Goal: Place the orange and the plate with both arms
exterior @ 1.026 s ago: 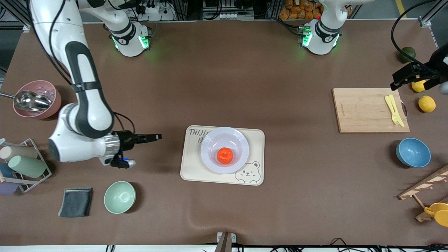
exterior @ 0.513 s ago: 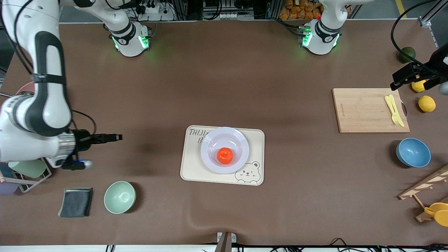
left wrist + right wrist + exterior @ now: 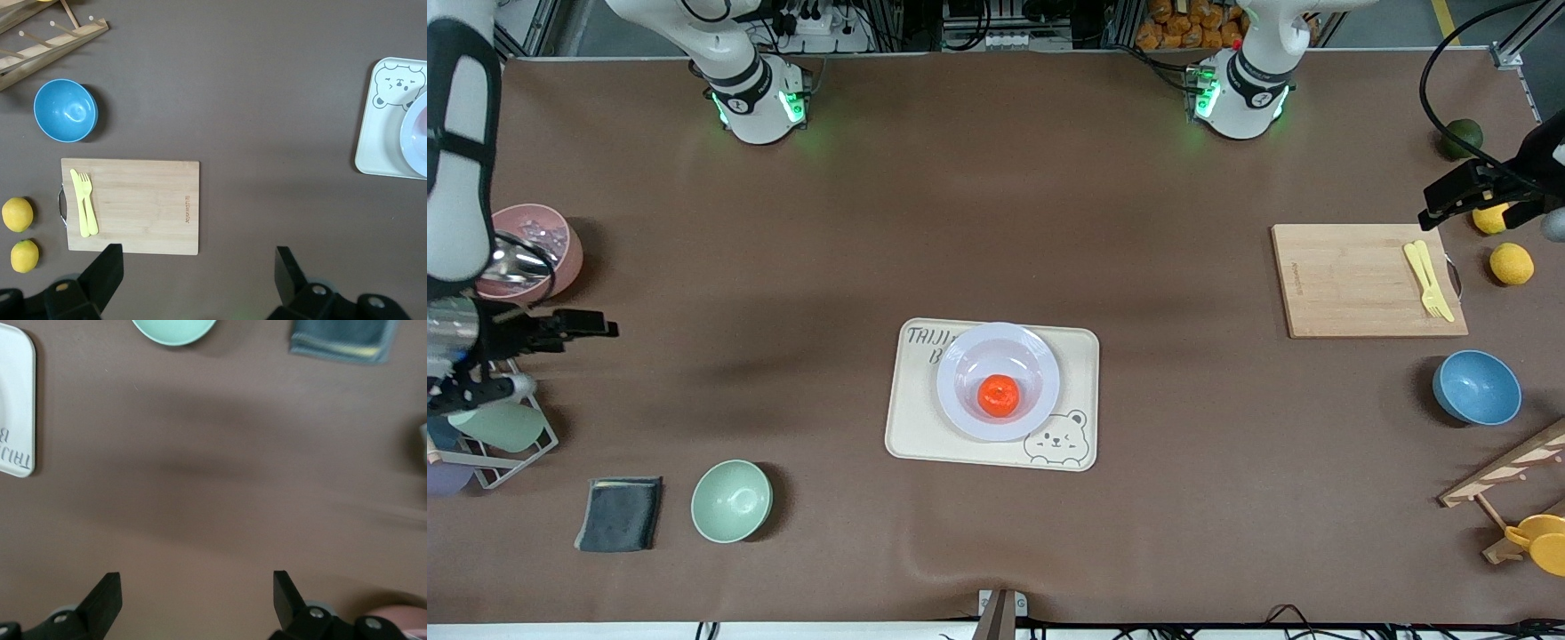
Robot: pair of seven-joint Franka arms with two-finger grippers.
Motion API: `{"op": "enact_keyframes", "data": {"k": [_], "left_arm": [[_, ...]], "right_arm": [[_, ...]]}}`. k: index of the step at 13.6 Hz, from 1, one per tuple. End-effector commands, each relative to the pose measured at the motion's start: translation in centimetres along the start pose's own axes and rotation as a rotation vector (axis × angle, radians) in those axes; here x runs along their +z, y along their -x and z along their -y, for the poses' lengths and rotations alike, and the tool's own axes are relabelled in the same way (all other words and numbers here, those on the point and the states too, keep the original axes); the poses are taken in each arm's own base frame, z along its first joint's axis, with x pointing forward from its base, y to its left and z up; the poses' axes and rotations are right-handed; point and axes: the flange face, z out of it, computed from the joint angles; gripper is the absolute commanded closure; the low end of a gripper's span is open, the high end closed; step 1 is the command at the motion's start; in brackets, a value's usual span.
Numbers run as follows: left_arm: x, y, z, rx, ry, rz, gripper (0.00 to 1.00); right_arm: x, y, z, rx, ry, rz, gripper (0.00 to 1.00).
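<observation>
The orange (image 3: 998,396) lies in the middle of the pale plate (image 3: 998,333), and the plate rests on a cream bear-print tray (image 3: 1072,356) at the table's centre. My right gripper (image 3: 607,329) hangs open and empty over bare table at the right arm's end, beside a pink bowl. Its wrist view shows the wide-apart right gripper (image 3: 197,590) and a corner of the tray (image 3: 17,400). My left gripper (image 3: 1432,212) waits open over the cutting board's corner. In its own view the left gripper (image 3: 198,267) holds nothing, and the plate's edge (image 3: 415,133) shows.
At the left arm's end are a cutting board (image 3: 1352,280) with a yellow fork (image 3: 1429,280), two lemons (image 3: 1512,264), a dark green fruit (image 3: 1463,138), a blue bowl (image 3: 1476,387) and a wooden rack (image 3: 1507,471). At the right arm's end are a pink bowl (image 3: 560,240), a cup rack (image 3: 498,427), a green bowl (image 3: 731,500) and a grey cloth (image 3: 620,513).
My right arm has drawn back from beside the tray toward its own end of the table. The left arm, the orange and the plate have not moved.
</observation>
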Motion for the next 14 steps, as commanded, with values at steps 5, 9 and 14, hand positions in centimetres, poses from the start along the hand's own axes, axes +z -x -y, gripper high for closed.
{"op": "enact_keyframes", "data": {"k": [5,9,14], "left_arm": [[-0.4,0.5,-0.1,-0.006,-0.011,-0.019,0.0],[-0.6,0.6,-0.1,0.004,-0.01,-0.022,0.0],[-0.3,0.4,-0.5,0.004,-0.013,-0.018,0.0]], "right_arm": [[-7.7,5.6,2.8,-0.033,0.123,-0.038,0.0],[-10.2,7.9,5.3,0.034,0.134,-0.04,0.0],[-9.9,10.1,5.9,0.04,0.156,-0.101,0.0]]}}
